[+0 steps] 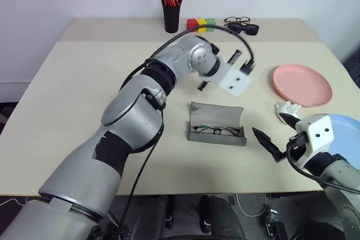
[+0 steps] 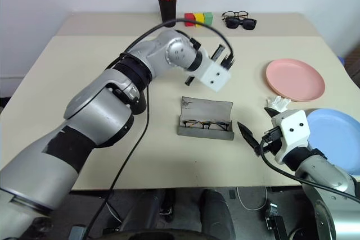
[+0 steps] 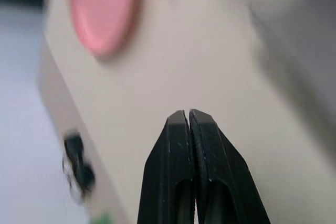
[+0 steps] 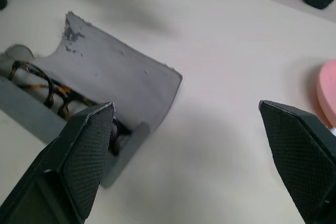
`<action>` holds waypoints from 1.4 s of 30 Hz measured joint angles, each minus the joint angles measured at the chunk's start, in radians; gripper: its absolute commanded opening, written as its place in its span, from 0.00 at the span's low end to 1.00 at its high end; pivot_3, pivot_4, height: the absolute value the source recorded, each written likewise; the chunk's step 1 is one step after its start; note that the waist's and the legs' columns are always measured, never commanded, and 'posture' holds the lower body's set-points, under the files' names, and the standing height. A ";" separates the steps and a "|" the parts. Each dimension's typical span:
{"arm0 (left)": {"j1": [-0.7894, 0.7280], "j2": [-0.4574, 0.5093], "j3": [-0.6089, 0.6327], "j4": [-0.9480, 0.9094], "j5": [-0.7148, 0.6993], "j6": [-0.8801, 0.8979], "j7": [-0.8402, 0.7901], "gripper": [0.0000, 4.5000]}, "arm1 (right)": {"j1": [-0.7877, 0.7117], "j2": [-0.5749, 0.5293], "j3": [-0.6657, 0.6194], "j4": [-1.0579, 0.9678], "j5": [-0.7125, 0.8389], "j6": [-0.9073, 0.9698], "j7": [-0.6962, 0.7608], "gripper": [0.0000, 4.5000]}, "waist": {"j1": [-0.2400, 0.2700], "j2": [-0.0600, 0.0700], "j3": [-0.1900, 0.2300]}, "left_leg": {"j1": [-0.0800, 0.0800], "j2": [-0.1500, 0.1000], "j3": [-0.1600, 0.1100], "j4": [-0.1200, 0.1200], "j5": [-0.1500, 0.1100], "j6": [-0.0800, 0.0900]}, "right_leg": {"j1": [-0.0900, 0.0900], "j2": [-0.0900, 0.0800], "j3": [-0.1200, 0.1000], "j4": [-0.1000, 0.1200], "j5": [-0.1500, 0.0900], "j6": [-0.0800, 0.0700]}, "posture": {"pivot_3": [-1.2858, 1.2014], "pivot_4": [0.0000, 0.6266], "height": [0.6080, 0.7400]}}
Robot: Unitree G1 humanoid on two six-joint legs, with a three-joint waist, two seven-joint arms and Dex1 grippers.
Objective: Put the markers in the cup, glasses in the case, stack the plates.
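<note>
Left gripper (image 3: 189,115) hovering pinched closed and empty; right gripper (image 1: 274,133) gaping wide, empty, beside open grey hard-shell case (image 1: 217,123) already cradling tortoiseshell-framed glasses (image 1: 216,130). Salmon-pink round plastic plate (image 1: 302,84) sitting beyond: likely light, stiff, slick — pinching its rim looks best.

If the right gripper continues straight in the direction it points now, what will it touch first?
Probably the bare table: the open right gripper points at the surface just beside the open case holding the glasses. Its one finger passes close to the case, though depth is unclear.
</note>
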 measured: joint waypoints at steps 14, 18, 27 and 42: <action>0.055 -0.033 -0.113 0.046 0.227 -0.080 0.109 0.01 | 0.033 0.036 -0.075 -0.073 0.121 0.035 -0.073 1.00 | -0.002 0.000 0.000 | -0.005 -0.003 0.001 0.003 -0.004 0.006 | -0.003 -0.004 0.000 -0.001 0.001 0.001 | 0.52 0.24 1.00; 0.091 -0.035 -0.047 0.048 0.173 -0.109 -0.047 0.01 | 0.053 0.042 -0.076 -0.073 0.121 0.032 -0.080 1.00 | -0.002 0.001 0.000 | -0.005 -0.003 0.001 0.005 -0.004 0.006 | -0.002 -0.004 0.000 0.000 0.001 0.001 | 0.52 0.24 1.00; 0.110 -0.046 0.183 0.040 -0.064 -0.145 -0.494 0.01 | 0.086 0.042 -0.098 -0.083 0.123 0.027 -0.076 1.00 | -0.003 0.001 0.000 | -0.005 -0.003 0.001 0.016 -0.007 0.010 | 0.001 -0.004 0.000 0.001 0.001 0.000 | 0.52 0.24 1.00; 0.247 -0.037 0.396 -0.135 -0.335 -0.082 -0.699 0.01 | 0.062 0.019 -0.182 -0.019 0.121 0.043 -0.086 1.00 | -0.001 0.002 -0.002 | -0.005 -0.003 0.001 0.018 -0.007 0.011 | 0.002 -0.004 0.000 0.002 0.003 0.003 | 0.52 0.24 1.00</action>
